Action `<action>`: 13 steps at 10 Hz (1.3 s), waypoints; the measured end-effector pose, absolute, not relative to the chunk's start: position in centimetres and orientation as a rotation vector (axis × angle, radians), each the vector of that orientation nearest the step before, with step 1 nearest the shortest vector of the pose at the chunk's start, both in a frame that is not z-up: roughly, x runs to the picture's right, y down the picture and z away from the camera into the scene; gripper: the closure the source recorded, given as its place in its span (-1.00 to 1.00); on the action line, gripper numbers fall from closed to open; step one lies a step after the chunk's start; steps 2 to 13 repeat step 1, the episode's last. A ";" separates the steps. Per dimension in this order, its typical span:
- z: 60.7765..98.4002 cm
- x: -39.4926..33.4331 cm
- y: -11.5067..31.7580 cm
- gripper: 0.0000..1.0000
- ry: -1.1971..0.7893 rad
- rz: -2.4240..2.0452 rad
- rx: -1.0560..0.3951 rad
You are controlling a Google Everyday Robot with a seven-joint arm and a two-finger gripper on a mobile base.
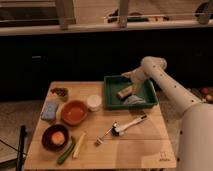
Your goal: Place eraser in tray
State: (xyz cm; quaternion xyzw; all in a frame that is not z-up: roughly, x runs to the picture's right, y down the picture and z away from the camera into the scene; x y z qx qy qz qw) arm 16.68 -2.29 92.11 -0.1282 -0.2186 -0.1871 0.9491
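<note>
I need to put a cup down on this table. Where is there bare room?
Bare wood lies along the table's right front, below the utensil, and behind the white cup, left of the green tray. The left is crowded: sponge, orange bowl, dark bowl. The gripper is inside the tray.
</note>
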 end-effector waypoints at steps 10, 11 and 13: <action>92.1 16.7 -2.3 -0.60 -0.445 -0.381 -0.261; 92.1 16.7 -2.3 -0.60 -0.445 -0.381 -0.261; 92.1 16.7 -2.3 -0.60 -0.445 -0.381 -0.261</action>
